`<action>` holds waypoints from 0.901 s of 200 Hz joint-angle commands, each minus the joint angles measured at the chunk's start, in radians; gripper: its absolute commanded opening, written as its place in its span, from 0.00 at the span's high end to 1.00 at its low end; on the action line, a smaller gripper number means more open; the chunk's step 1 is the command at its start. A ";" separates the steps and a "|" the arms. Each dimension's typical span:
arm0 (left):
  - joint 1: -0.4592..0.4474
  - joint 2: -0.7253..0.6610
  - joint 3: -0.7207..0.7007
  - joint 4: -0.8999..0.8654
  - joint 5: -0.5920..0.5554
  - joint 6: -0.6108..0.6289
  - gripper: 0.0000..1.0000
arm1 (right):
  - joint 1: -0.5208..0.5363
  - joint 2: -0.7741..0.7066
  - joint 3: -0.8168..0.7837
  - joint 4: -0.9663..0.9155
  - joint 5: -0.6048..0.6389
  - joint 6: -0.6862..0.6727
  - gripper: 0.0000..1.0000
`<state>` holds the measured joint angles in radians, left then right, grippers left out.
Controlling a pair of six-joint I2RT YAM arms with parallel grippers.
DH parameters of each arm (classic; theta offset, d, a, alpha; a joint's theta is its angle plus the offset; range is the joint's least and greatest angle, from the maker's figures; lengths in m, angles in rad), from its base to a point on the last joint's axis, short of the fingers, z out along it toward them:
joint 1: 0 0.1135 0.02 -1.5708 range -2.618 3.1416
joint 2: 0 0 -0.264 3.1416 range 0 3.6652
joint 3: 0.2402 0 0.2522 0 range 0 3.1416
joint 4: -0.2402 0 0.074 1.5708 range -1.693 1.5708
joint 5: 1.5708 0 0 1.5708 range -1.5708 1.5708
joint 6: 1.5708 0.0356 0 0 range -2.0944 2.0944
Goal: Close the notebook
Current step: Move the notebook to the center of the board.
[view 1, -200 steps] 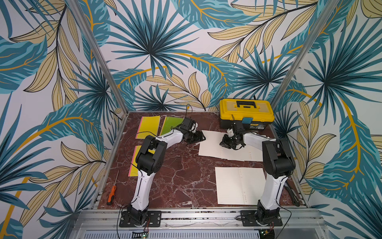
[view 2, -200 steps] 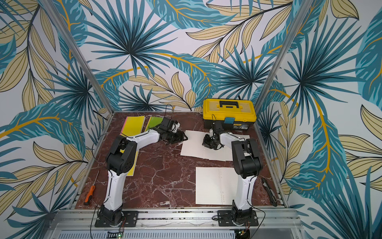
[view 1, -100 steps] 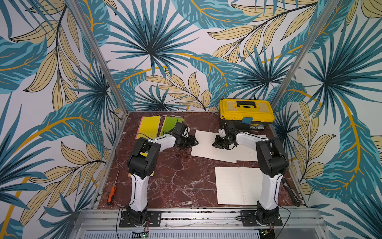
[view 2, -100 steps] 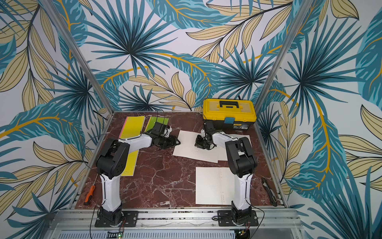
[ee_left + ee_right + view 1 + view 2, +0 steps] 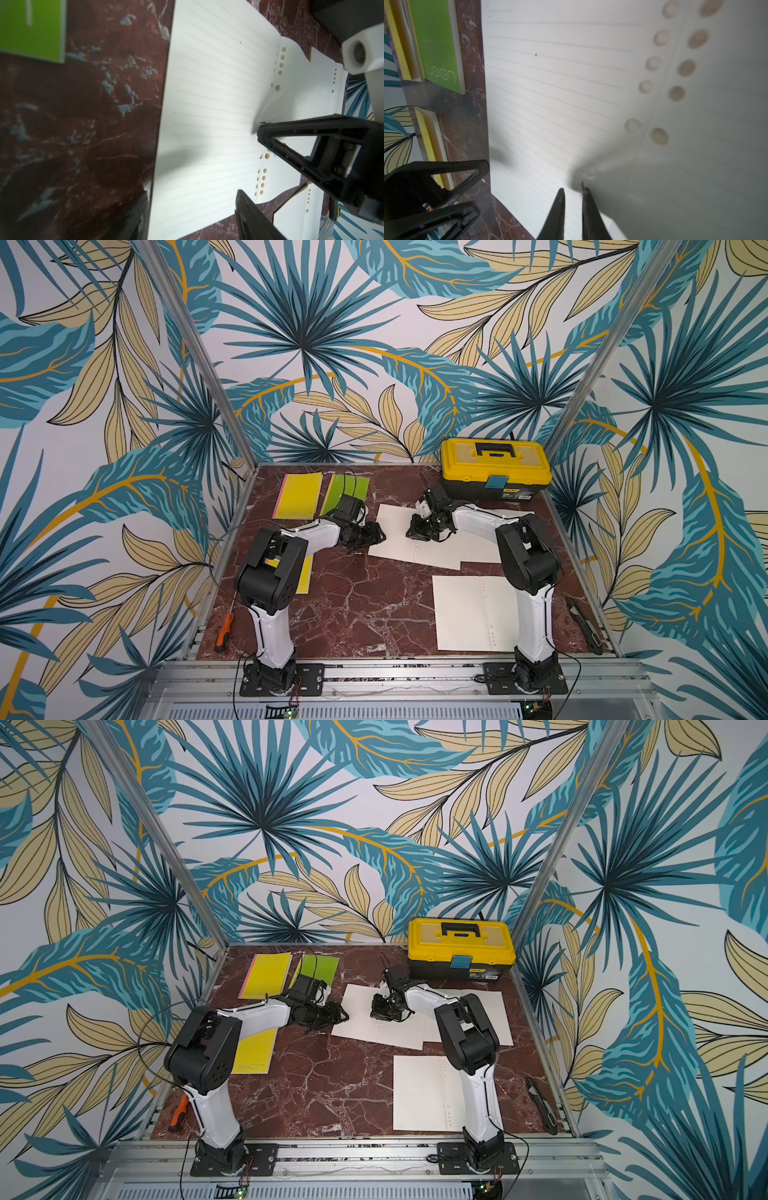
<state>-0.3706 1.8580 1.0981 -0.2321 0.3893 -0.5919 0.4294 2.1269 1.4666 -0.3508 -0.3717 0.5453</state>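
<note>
Lying near the front-left corner of the marble tabletop (image 5: 353, 605): an orange-handled screwdriver (image 5: 223, 632). Along the left edge, a yellow notebook (image 5: 254, 1052), closed and partly hidden under the left arm. Toward the back-left corner, a rear yellow notebook (image 5: 297, 495) and just beside it a green notebook (image 5: 355, 489), both closed and flat.

Next, the left gripper (image 5: 380, 536), low at the left edge of the open notebook (image 5: 415, 551), jaws apart and clamped on nothing, one finger over marble and one over paper; cannot tell whether touching.

Open notebook itself flat on the tabletop, mid-width toward the back edge, just in front of the toolbox (image 5: 494, 468); lined pages up, punched holes along the spine, right page partly hidden by the right arm.

At that spine, the right gripper (image 5: 410, 533), pointing down, jaws almost together with only a slit left, fingertips (image 5: 561, 194) on the paper, page puckered beside them; cannot tell whether nipping any paper.

Toolbox yellow and black, lid down, in the back-right corner. Near the front-right corner, a second open notebook (image 5: 465, 614), flat, well apart from both grippers. Just inside the right edge, a dark utility knife (image 5: 584, 624).
</note>
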 commanded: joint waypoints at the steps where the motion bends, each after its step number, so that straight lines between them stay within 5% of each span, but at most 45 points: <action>1: 0.001 -0.075 -0.050 -0.019 -0.033 0.005 0.33 | 0.029 0.052 0.012 -0.057 0.004 0.010 0.82; 83: 0.002 -0.161 -0.104 -0.036 -0.048 0.007 0.32 | 0.038 -0.055 -0.027 -0.057 0.041 -0.003 0.82; 180: 0.007 -0.105 0.010 -0.077 -0.048 0.057 0.31 | -0.017 -0.113 -0.050 -0.096 0.076 -0.025 0.81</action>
<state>-0.3702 1.7290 1.0683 -0.3050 0.3481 -0.5644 0.4118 1.9987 1.4265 -0.4034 -0.3099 0.5377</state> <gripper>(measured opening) 0.692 0.189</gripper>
